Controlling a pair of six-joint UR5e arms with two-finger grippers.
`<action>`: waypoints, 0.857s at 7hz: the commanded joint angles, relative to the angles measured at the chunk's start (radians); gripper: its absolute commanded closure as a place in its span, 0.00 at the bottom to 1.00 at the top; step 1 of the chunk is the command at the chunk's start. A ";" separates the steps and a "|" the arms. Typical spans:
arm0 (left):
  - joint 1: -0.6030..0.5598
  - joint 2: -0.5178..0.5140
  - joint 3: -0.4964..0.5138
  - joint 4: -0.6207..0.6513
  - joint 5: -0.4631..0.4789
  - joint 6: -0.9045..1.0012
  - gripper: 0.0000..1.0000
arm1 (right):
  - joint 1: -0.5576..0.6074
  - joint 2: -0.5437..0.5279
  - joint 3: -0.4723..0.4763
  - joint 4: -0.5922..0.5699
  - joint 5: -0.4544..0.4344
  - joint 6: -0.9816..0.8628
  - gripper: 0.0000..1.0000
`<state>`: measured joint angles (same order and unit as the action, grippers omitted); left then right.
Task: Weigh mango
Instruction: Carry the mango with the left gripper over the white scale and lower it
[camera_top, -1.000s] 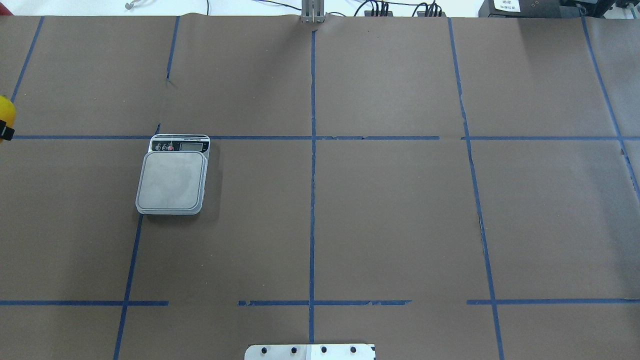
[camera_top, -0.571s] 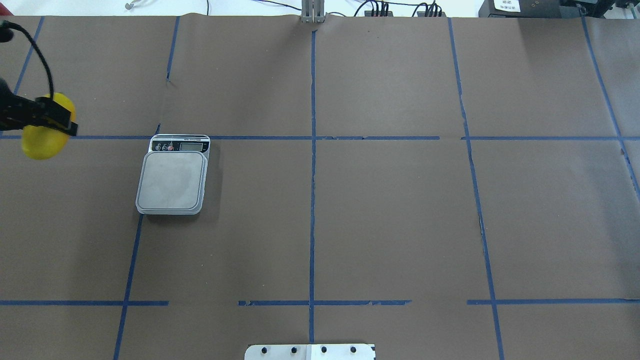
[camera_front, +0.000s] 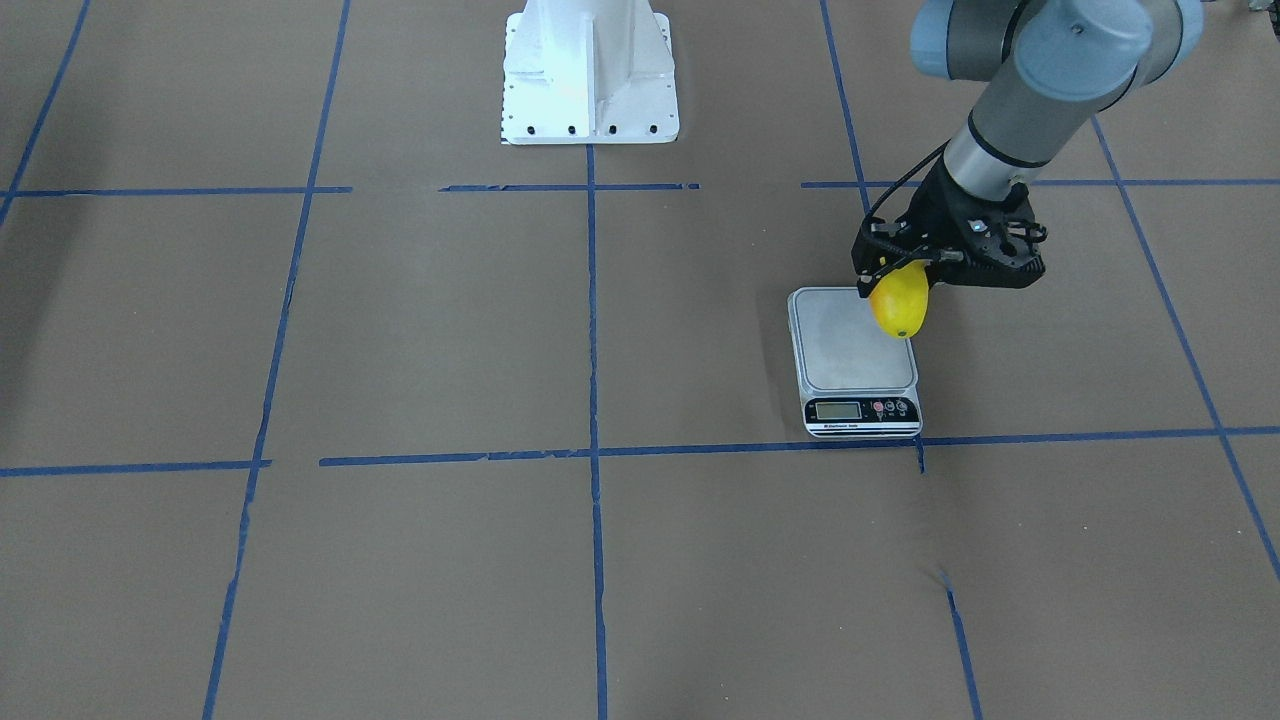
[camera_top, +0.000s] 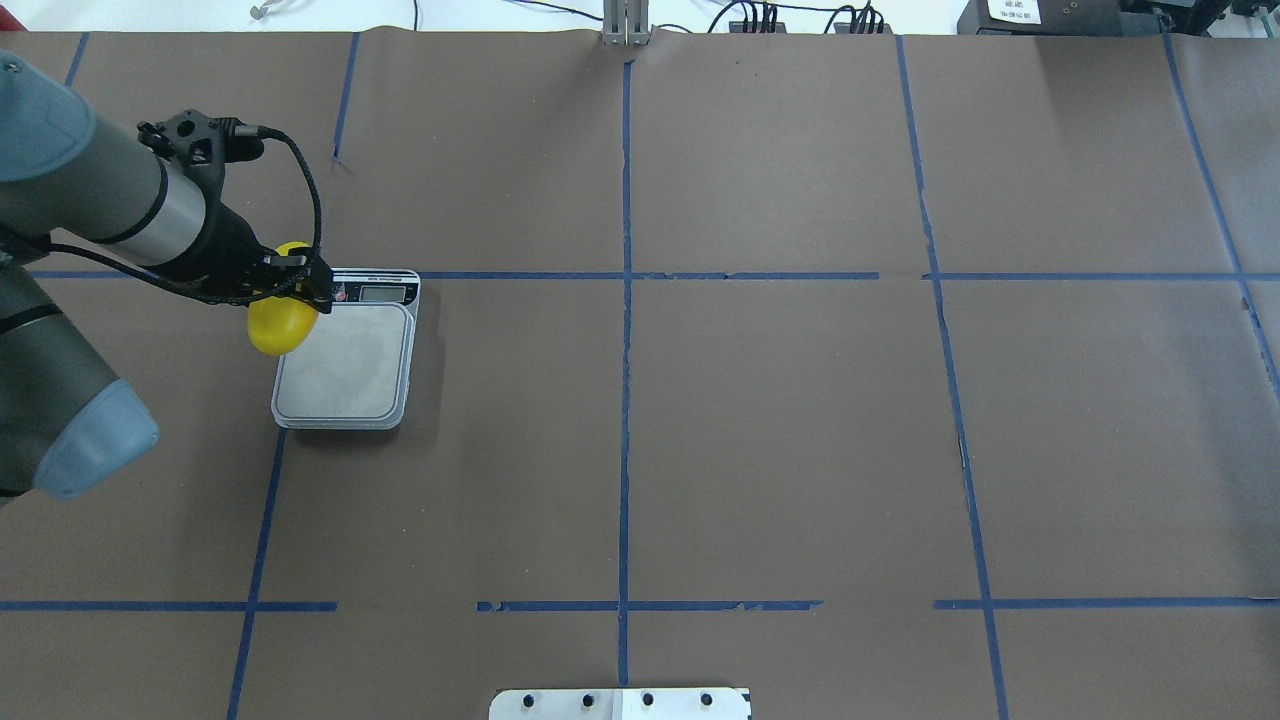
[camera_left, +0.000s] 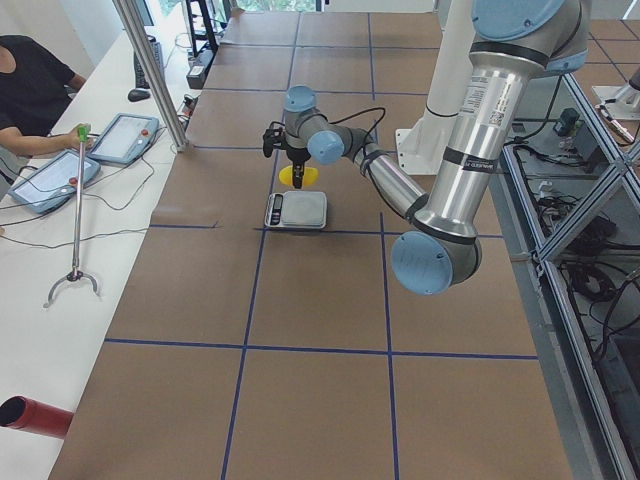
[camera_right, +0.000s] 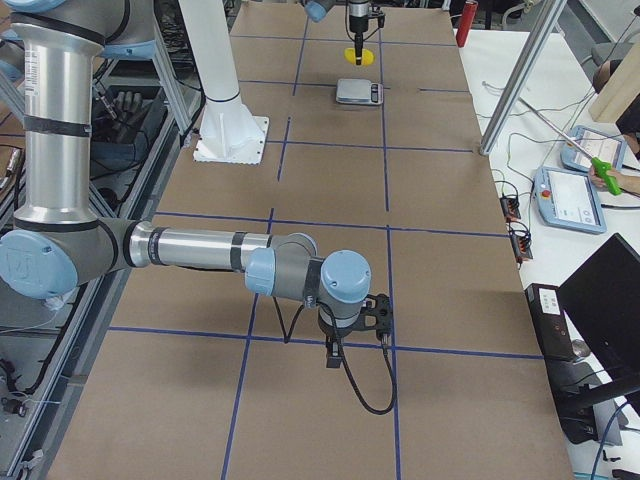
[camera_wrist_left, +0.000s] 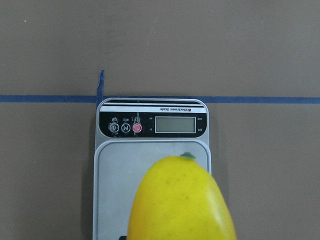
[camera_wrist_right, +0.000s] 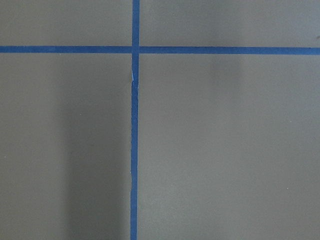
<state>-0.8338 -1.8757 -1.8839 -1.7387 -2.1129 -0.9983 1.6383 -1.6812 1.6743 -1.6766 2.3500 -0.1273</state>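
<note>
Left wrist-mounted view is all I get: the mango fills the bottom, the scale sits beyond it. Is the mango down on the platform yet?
Observer: Seemingly not. The front-facing view shows the mango hanging tip-down from the left gripper, clamped at its upper end.
Operator: Centred over the platform?
Observer: No. Overhead, it overlaps the scale only at its far corner on the robot's left, by the buttons.
Operator: Is the right arm nearby?
Observer: No. Exterior right shows the right gripper well above the table, far from the scale.
</note>
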 joint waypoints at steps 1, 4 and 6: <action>0.048 -0.008 0.124 -0.143 0.052 -0.039 1.00 | 0.000 0.000 -0.001 0.000 0.000 0.000 0.00; 0.087 -0.008 0.164 -0.168 0.060 -0.037 1.00 | 0.000 0.000 -0.001 0.000 0.000 -0.002 0.00; 0.087 -0.007 0.163 -0.168 0.065 -0.037 0.01 | 0.000 0.000 -0.001 0.000 0.000 0.000 0.00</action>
<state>-0.7481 -1.8835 -1.7219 -1.9055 -2.0519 -1.0348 1.6383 -1.6812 1.6742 -1.6766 2.3500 -0.1278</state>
